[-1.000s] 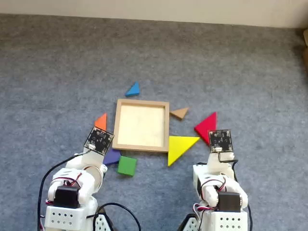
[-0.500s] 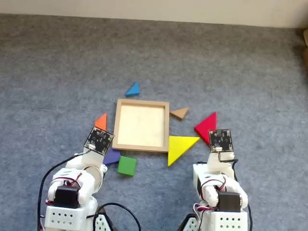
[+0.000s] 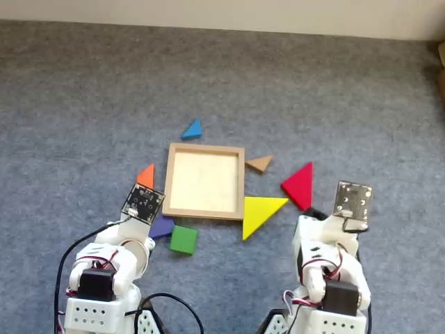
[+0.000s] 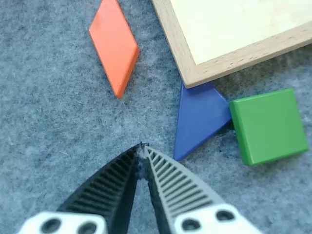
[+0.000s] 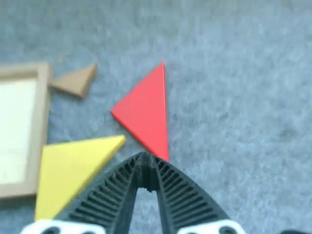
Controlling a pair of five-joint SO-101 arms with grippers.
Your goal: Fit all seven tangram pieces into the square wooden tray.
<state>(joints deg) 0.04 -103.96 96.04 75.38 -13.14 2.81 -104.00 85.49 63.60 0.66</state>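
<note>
Lying outside the square wooden tray [image 3: 205,147], the red triangle [image 5: 145,113] is seen just beside the right gripper [image 5: 145,163], closed and empty; the left gripper [image 4: 142,152] is likewise closed on nothing near the blue triangle [image 4: 200,117].

A grey-blue carpet [image 3: 90,90] with a short, rough pile is spread under everything. Along its far edge a plain pale beige strip [image 3: 222,12] is seen; whether it is a wall cannot be told. A brown object [image 3: 442,59] is cut off at the right edge. The light is soft and even.
</note>
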